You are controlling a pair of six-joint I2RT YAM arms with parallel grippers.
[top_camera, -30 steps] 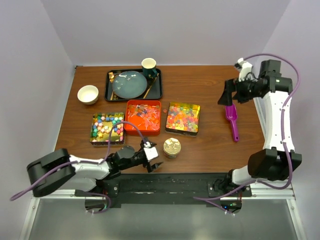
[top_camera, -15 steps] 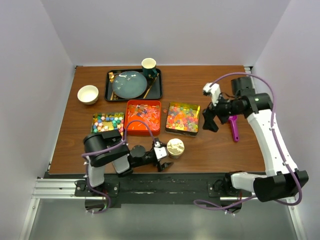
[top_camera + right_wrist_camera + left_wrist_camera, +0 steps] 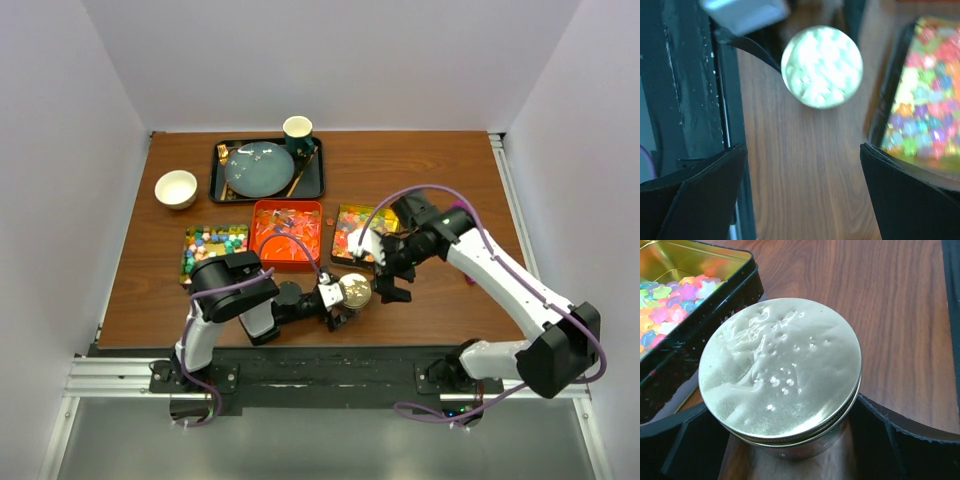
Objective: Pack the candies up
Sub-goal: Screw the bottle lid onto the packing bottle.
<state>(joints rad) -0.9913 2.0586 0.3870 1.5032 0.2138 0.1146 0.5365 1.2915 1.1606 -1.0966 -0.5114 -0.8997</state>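
Three tins hold the candies: multicoloured cubes on the left, wrapped pieces in the orange tin, and pastel sweets in the right tin, partly under my right arm. A round jar with a gold lid stands in front of that tin. My left gripper is open, its fingers close on either side of the jar's wall. My right gripper hangs open over bare wood just right of the jar, holding nothing.
A black tray with a teal plate sits at the back, a green cup at its corner. A white bowl stands at the back left. The table's dark front rail runs close to the jar.
My left gripper slid right along the front edge until its fingers flanked the jar. My right arm swung from beside the purple scoop at the right down to the jar's right side.
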